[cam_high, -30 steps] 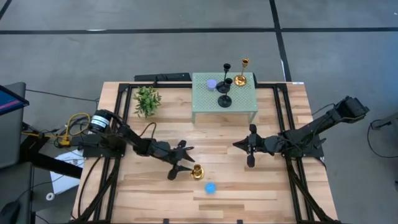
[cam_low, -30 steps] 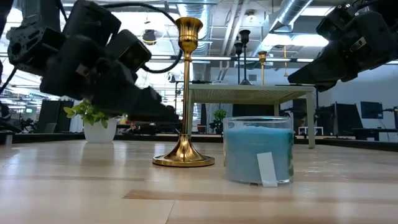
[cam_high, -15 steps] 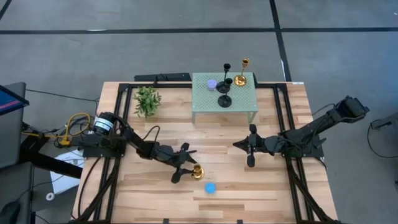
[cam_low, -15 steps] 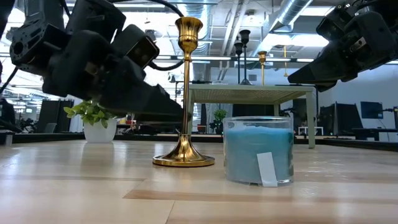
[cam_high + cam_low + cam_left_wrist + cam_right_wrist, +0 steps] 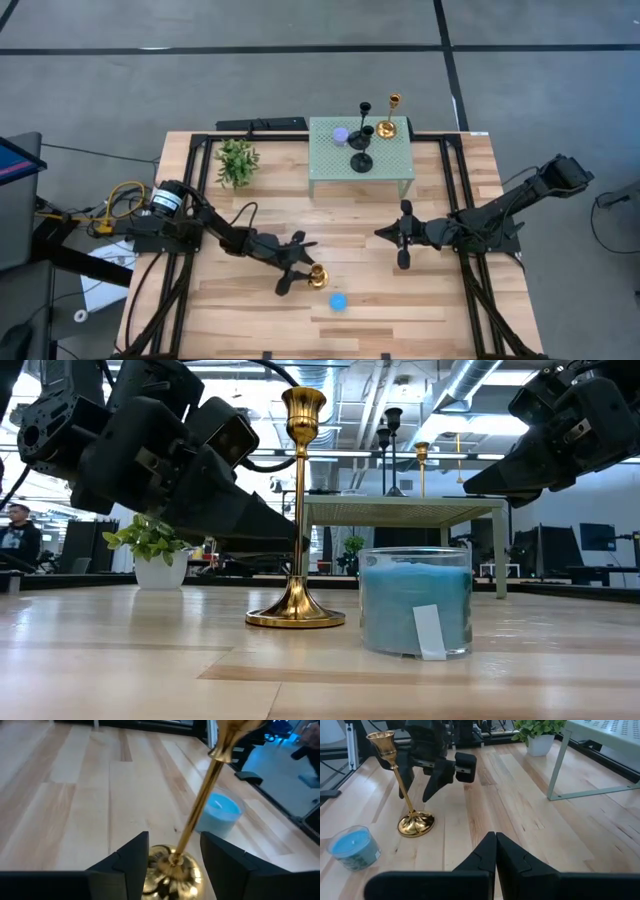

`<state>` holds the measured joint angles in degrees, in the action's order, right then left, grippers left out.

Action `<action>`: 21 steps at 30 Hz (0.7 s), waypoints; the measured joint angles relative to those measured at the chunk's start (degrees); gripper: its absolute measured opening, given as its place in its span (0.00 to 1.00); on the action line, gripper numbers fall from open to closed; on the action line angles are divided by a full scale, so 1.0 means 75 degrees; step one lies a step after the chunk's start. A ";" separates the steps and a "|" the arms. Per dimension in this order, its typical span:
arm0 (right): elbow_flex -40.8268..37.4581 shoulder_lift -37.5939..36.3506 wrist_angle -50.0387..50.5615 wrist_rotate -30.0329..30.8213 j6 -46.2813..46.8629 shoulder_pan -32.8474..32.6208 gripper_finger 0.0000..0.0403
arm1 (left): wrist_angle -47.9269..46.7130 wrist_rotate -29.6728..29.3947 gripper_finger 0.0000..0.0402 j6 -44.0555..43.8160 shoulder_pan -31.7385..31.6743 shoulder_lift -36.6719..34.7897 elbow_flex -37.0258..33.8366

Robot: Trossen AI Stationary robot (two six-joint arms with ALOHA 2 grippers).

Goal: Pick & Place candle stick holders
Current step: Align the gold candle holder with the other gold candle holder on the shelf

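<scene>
Stem [image 5: 197,809] of the gold holder [image 5: 297,520] is what the coming grasp turns on: it stands upright on the wooden surface [image 5: 400,300], so its long axis is vertical, and a close on it has to come from the side. The left end effector [image 5: 296,262] is the nearer by far. Its fingers [image 5: 131,854] are apart and straddle the holder low down, one on each side of the stem just above the flared base [image 5: 172,870]. The stem sits in the gap, nearer one finger than the other as far as the left wrist view shows. I cannot tell whether either finger touches the base yet.

The holder stands at the front middle of the surface, just beside a blue candle [image 5: 338,301]. Three more holders, two black [image 5: 361,145] and one gold [image 5: 388,115], stand on the green stand [image 5: 390,160] at the back, well apart from both arms.

The right end effector [image 5: 402,238] waits near mid-surface with its fingers pressed together, holding nothing.

Judged from this, the left arm need only close on the stem.
</scene>
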<state>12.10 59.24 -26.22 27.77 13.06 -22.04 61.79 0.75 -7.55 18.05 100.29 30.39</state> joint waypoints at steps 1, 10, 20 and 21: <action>0.0000 0.0000 0.0000 -0.0003 0.0000 0.0000 0.00 | 0.0001 0.0025 0.44 -0.0063 0.0002 0.0001 -0.0002; 0.0000 0.0000 -0.0014 -0.0097 0.0000 0.0000 0.00 | 0.0007 0.0025 0.41 -0.0232 0.0040 0.0389 0.0212; 0.0000 -0.0003 -0.0011 -0.0096 0.0000 0.0000 0.00 | 0.0004 0.0021 0.37 -0.0059 0.0037 0.0931 0.0657; 0.0000 -0.0003 -0.0012 -0.0098 0.0000 0.0000 0.00 | 0.0003 0.0021 0.35 -0.0059 0.0037 0.0933 0.0657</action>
<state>12.10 59.22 -26.30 27.03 13.06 -22.04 61.82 0.91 -7.99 18.33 107.28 35.31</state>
